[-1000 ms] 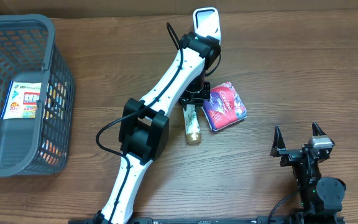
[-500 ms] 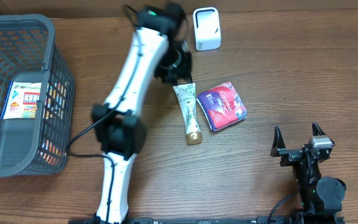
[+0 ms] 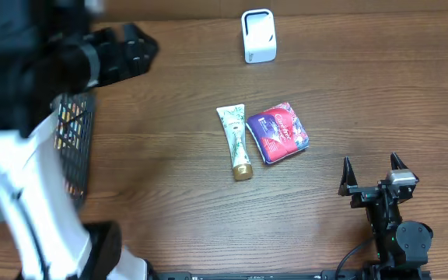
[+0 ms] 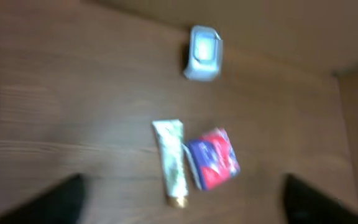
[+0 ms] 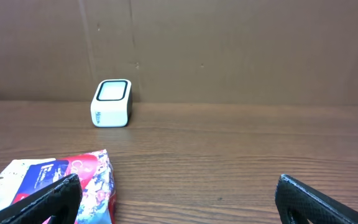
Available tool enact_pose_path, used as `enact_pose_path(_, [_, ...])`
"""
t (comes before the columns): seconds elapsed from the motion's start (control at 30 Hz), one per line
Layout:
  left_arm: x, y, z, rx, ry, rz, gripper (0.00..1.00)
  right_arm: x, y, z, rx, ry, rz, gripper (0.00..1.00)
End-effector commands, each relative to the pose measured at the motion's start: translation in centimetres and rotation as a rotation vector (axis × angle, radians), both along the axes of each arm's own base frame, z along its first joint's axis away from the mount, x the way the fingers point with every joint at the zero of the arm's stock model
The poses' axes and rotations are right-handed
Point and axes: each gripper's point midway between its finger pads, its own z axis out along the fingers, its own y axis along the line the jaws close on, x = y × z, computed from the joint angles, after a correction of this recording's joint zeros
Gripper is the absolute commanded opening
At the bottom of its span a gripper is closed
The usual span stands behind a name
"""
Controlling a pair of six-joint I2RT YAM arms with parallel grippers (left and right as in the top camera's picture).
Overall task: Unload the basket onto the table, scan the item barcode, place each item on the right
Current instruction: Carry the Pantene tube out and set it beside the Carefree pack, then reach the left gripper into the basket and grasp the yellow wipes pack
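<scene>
A cream tube with a gold cap lies flat at the table's middle. A red and blue pouch lies against its right side. The white barcode scanner stands at the back edge. My left arm is raised high at the left, blurred. In the left wrist view my left gripper looks down from far above on the tube, the pouch and the scanner; it is open and holds nothing. My right gripper rests open at the front right, with the pouch to its left.
A grey mesh basket with packets inside stands at the left, mostly hidden behind my raised left arm. A brown cardboard wall runs along the back behind the scanner.
My left gripper moved away from the tube and opened. The left arm rose and swung from the tube to the far left. The right arm stayed still.
</scene>
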Motion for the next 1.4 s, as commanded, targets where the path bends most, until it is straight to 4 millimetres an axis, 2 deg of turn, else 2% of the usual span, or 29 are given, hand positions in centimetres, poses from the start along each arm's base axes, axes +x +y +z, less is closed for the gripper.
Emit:
enact_pose_path(0.0, [-2.9,9.0,2.3,0.161,-0.071,0.321,1.0,0.0,-0.3,-0.1,-0.005,-0.007,-0.015,1.0])
enact_pose_path(0.13, [-6.3,17.0,2.9,0.211,-0.058,0.662,1.0,0.0,-0.3,-0.1,-0.005,-0.007,-0.015,1.0])
enact_pose_path(0.2, [-7.6,19.9,2.5,0.179,-0.035,0.801,1.0,0.0,-0.3,-0.1,-0.004,-0.007,-0.015,1.0])
enact_pose_path(0.33, [-8.7,24.4,0.3,0.107,0.045,0.987,1.0,0.0,-0.3,-0.1,-0.004,-0.007,-0.015,1.0])
enact_pose_path(0.47, [-7.8,27.4,-3.5,0.048,0.169,1.064,1.0,0.0,-0.3,-0.1,-0.005,-0.006,-0.015,1.0])
enact_pose_path(0.53, [-6.7,28.3,-5.6,0.033,0.236,1.059,1.0,0.0,-0.3,-0.1,-0.004,-0.007,-0.015,1.0])
enact_pose_path(0.57, [-6.2,28.7,-6.7,0.022,0.268,1.052,0.94,0.0,-0.3,-0.1,-0.005,-0.006,-0.015,1.0])
enact_pose_path(0.6, [-5.0,29.1,-8.9,-0.01,0.328,1.031,0.88,0.0,-0.3,-0.1,-0.005,-0.006,-0.015,1.0])
enact_pose_path(0.63, [-4.4,29.3,-9.9,-0.028,0.353,1.02,0.87,0.0,-0.3,-0.1,-0.005,-0.006,-0.015,1.0])
enact_pose_path(0.77, [-2.5,30.3,-13.8,-0.078,0.445,0.993,0.87,0.0,-0.3,-0.1,-0.004,-0.007,-0.015,1.0])
enact_pose_path(0.97, [-1.2,31.4,-19.5,-0.11,0.599,0.974,0.87,0.0,-0.3,-0.1,-0.005,-0.007,-0.015,1.0])
enact_pose_path(1.13, [-0.4,31.6,-22.4,-0.143,0.663,0.958,0.87,0.0,-0.3,-0.1,-0.004,-0.007,-0.015,1.0])
enact_pose_path(1.37, [0.8,31.7,-24.5,-0.146,0.692,0.929,0.87,0.0,-0.3,-0.1,-0.004,-0.007,-0.015,1.0])
